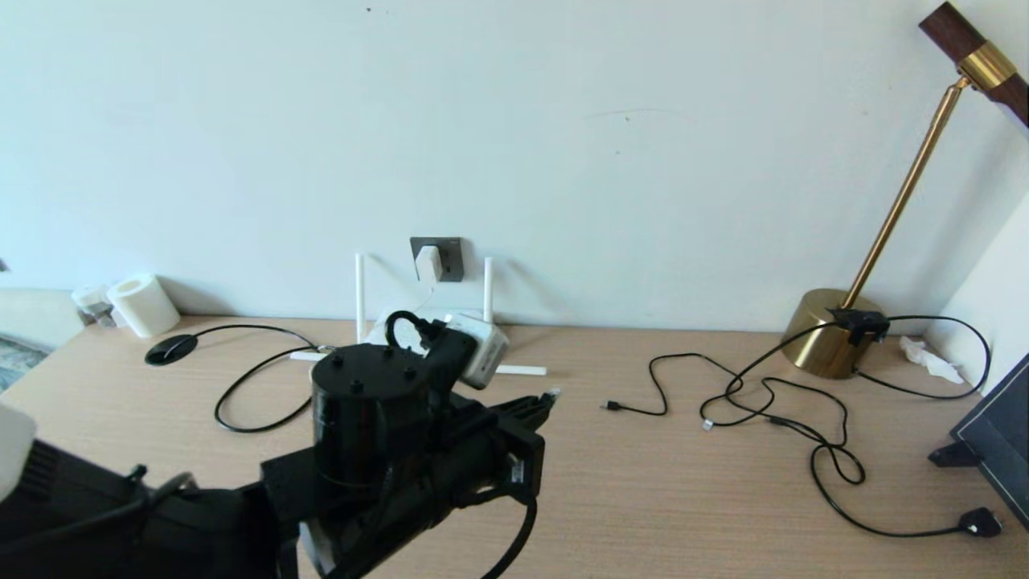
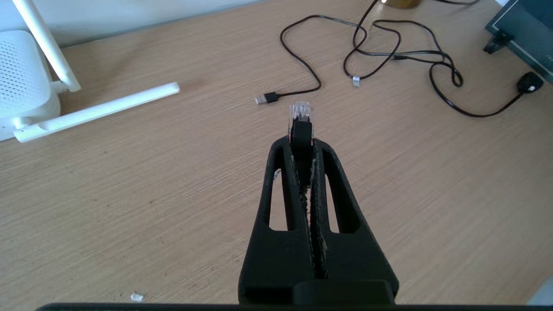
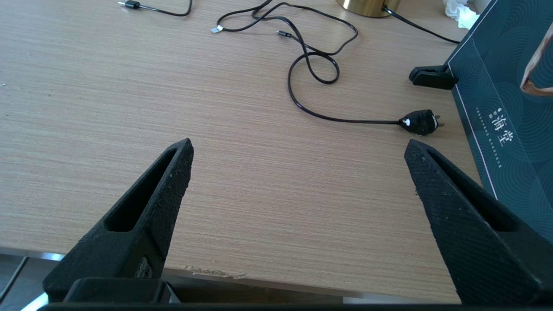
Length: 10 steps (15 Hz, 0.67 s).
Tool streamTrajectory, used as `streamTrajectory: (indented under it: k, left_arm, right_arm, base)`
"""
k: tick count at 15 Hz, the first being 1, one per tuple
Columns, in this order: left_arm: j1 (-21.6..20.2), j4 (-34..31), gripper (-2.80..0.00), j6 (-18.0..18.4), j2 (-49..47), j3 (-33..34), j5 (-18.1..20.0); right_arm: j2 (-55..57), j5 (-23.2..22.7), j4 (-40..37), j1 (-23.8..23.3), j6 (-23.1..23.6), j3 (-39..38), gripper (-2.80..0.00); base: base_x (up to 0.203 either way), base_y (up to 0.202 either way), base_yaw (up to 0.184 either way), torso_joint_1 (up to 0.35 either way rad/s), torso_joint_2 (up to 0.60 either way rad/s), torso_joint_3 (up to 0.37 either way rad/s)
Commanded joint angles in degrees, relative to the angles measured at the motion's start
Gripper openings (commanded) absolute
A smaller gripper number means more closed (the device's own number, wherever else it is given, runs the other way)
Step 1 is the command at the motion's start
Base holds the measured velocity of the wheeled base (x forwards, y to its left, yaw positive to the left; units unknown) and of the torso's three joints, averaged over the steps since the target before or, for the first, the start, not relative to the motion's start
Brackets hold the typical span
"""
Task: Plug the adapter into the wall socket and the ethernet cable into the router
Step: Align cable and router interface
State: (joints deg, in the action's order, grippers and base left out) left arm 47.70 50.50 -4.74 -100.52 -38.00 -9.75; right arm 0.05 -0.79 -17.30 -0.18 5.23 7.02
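Observation:
The white adapter [image 1: 428,263] sits in the dark grey wall socket [image 1: 453,259] on the wall behind the desk. Below it the white router [image 1: 486,350] rests on the desk, partly hidden by my left arm; its body and antennas also show in the left wrist view [image 2: 21,82]. My left gripper [image 2: 301,142] is shut on the black boot of the ethernet cable, and the clear plug tip [image 2: 300,113] sticks out past the fingertips. It hovers over the desk right of the router [image 1: 551,398]. My right gripper [image 3: 298,144] stands open over the desk's near edge, holding nothing.
Thin black cables [image 1: 772,402] with small plugs lie tangled on the desk's right half, ending in a black mains plug [image 1: 981,523]. A brass lamp base [image 1: 828,334] and a dark box [image 1: 997,434] stand at the right. A white roll [image 1: 145,304] and a black disc [image 1: 170,349] are at the left.

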Motion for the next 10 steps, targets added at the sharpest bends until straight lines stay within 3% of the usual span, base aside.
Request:
streamTrajectory:
  k: [1, 2, 6, 10]
  left_arm:
    - [0.28, 0.17, -2.80, -0.01, 2.39, 1.21, -0.73]
    - [0.29, 0.12, -2.80, 0.00, 3.02, 1.58, -2.57]
    - [-0.43, 0.13, -2.80, -0.09, 3.16, 4.25, -3.79]
    - [-9.79, 0.44, -2.80, -0.27, 0.87, 3.62, -3.35]
  right_arm:
    - [0.04, 0.00, -0.10, 0.01, 0.05, 0.01, 0.00]
    - [0.04, 0.00, -0.10, 0.01, 0.05, 0.01, 0.00]
    - [0.04, 0.00, -0.10, 0.01, 0.05, 0.01, 0.00]
    - [0.04, 0.00, -0.10, 0.01, 0.05, 0.01, 0.00]
  base:
    - [0.000, 0.000, 0.000, 0.000, 0.00, 0.000]
    - [0.000, 0.000, 0.000, 0.000, 0.00, 0.000]
    - [0.000, 0.000, 0.000, 0.000, 0.00, 0.000]
    - [0.000, 0.000, 0.000, 0.000, 0.00, 0.000]
